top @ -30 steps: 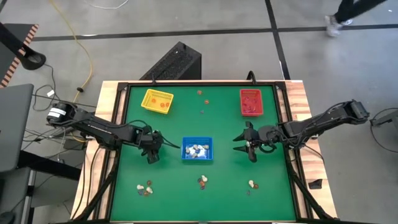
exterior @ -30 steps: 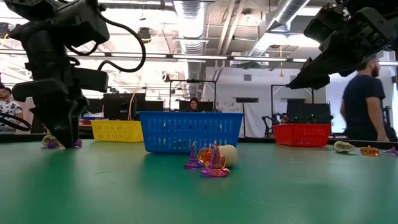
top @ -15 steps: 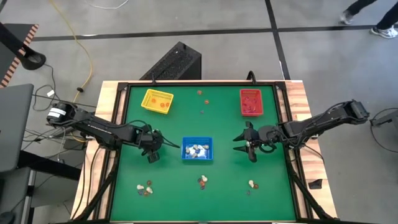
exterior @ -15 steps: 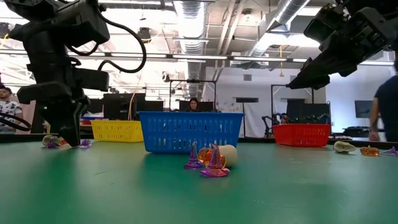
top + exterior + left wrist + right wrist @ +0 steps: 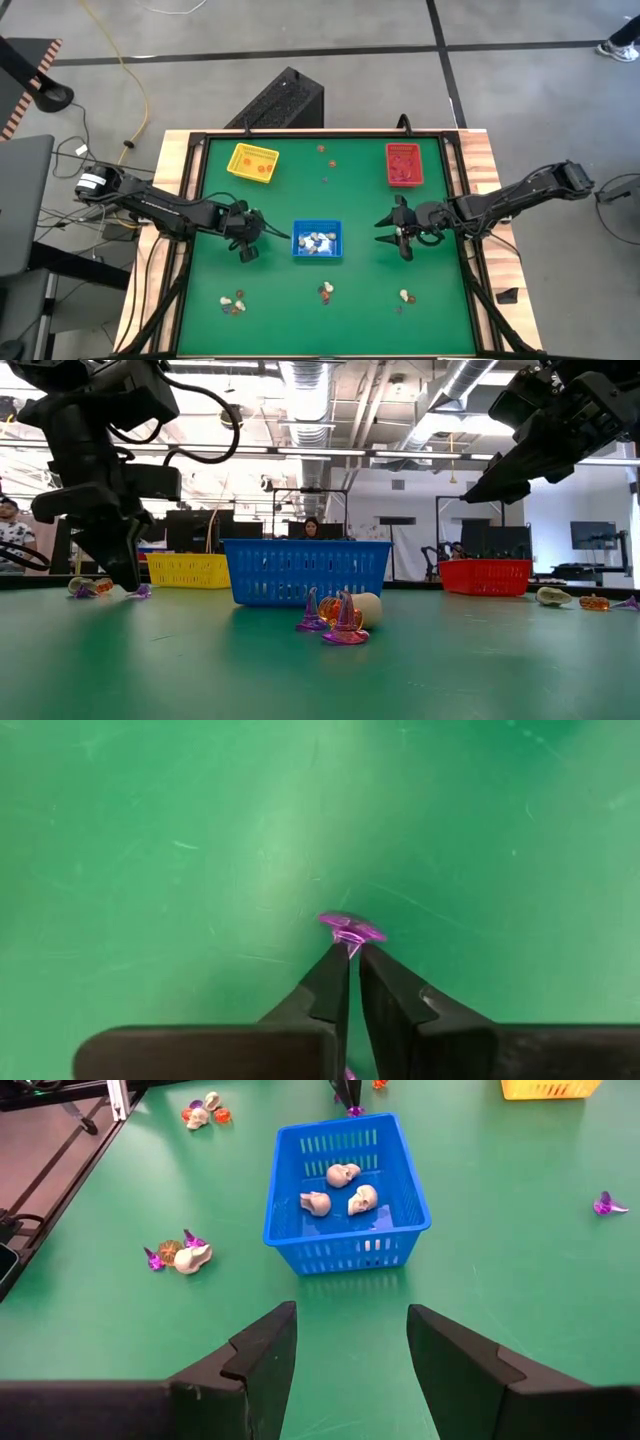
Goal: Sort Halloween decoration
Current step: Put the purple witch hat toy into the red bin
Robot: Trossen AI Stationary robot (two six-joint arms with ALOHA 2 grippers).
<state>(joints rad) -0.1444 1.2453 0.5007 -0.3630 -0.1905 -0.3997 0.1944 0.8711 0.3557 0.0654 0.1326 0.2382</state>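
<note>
Fingers of your left gripper (image 5: 350, 948) are pinched together on a tiny translucent purple witch-hat trinket (image 5: 351, 929), nipping it at its tip; seen from above, that gripper (image 5: 246, 250) sits just off the blue mesh plastic tray (image 5: 317, 241) at its nine o'clock, low over the green table mat (image 5: 370, 300). Your right gripper (image 5: 399, 243) waits at the tray's three o'clock, jaws spread wide and holding nothing. Whitish skull trinkets (image 5: 345, 1190) lie inside the blue tray. The yellow plastic tray (image 5: 253, 162) stands at eleven o'clock and the red plastic tray (image 5: 404, 164) at one. Small mixed clusters of trinkets (image 5: 325, 292) lie along the six o'clock side, whitish, orange and purple, though from above you can hardly tell them apart.
</note>
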